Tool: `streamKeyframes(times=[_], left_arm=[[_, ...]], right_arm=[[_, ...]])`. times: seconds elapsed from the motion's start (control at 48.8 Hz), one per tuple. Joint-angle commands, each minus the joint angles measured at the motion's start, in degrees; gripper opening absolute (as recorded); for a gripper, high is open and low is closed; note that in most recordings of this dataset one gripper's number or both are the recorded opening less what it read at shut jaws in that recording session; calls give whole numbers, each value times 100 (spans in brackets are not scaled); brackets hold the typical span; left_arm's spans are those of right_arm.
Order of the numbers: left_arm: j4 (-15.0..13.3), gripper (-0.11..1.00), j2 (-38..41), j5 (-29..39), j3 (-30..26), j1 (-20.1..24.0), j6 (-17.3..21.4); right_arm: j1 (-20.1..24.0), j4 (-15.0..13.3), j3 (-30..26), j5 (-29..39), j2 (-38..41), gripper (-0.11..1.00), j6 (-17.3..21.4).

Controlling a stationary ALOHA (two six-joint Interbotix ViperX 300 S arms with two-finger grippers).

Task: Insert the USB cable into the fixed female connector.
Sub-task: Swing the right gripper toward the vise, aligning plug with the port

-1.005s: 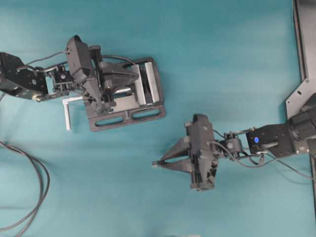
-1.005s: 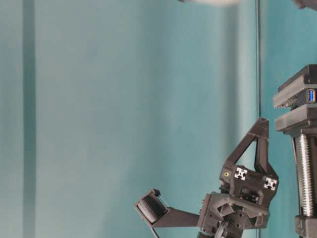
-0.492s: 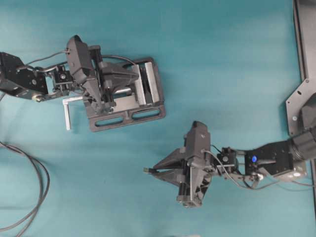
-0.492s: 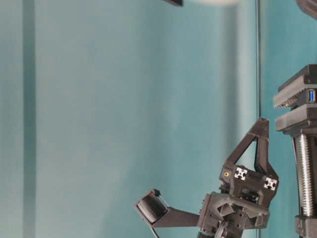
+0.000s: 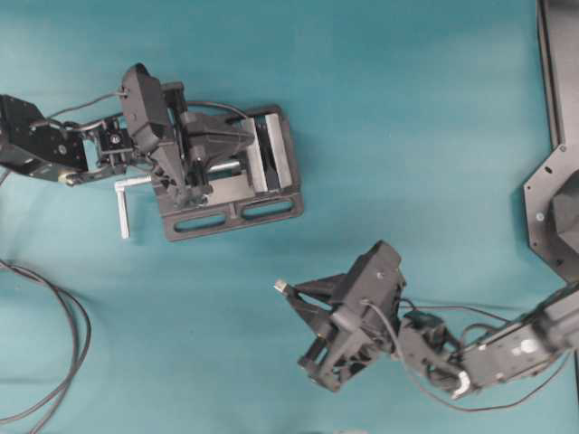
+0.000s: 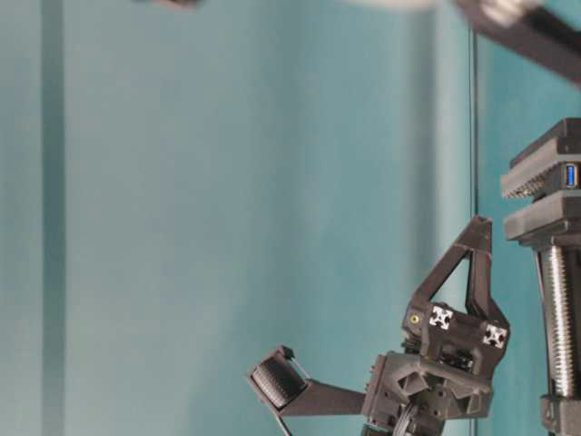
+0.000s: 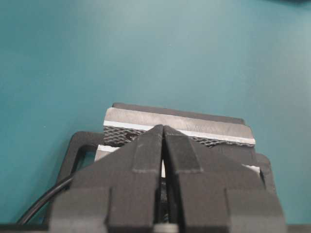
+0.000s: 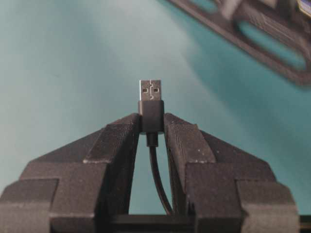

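Note:
My right gripper (image 8: 151,120) is shut on the black plug of the USB cable (image 8: 151,114). Its metal tip (image 8: 150,91) sticks out past the fingertips, and the thin wire runs back between the fingers. In the overhead view that gripper (image 5: 294,290) sits at lower centre, with the plug tip (image 5: 280,287) aimed up-left. The fixed female connector (image 6: 570,174) shows a blue socket between the jaws of the vise (image 5: 244,194). My left gripper (image 5: 251,137) is shut above the vise; its fingertips (image 7: 164,130) meet just before the silver jaw plate (image 7: 194,125).
A silver crank handle (image 5: 122,206) projects from the vise's left side. Thick black cords (image 5: 68,362) loop at the lower left. A black metal frame (image 5: 552,99) lines the right edge. A thin wire (image 5: 217,105) arcs over the vise top.
My right arm swung down and turned. The gripper and plug now point up-left instead of straight left. The left arm and the vise have stayed still.

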Motion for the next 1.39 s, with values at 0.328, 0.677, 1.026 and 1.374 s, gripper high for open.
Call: streamKeyframes(times=[0.328, 0.677, 1.026, 1.374], left_arm=[[18, 2, -26, -18, -79, 18, 62], [18, 2, 35, -26, -132, 62, 62], [18, 2, 123, -26, -264, 62, 53], [18, 2, 123, 167, -264, 62, 26]], right_arm=[[299, 694, -1644, -2373, 1380, 22, 272], [272, 703, -1969, -2997, 2145, 22, 835], [0, 703, -1942, -3120, 2162, 22, 835], [-237, 694, -1916, -3138, 2162, 22, 844]])
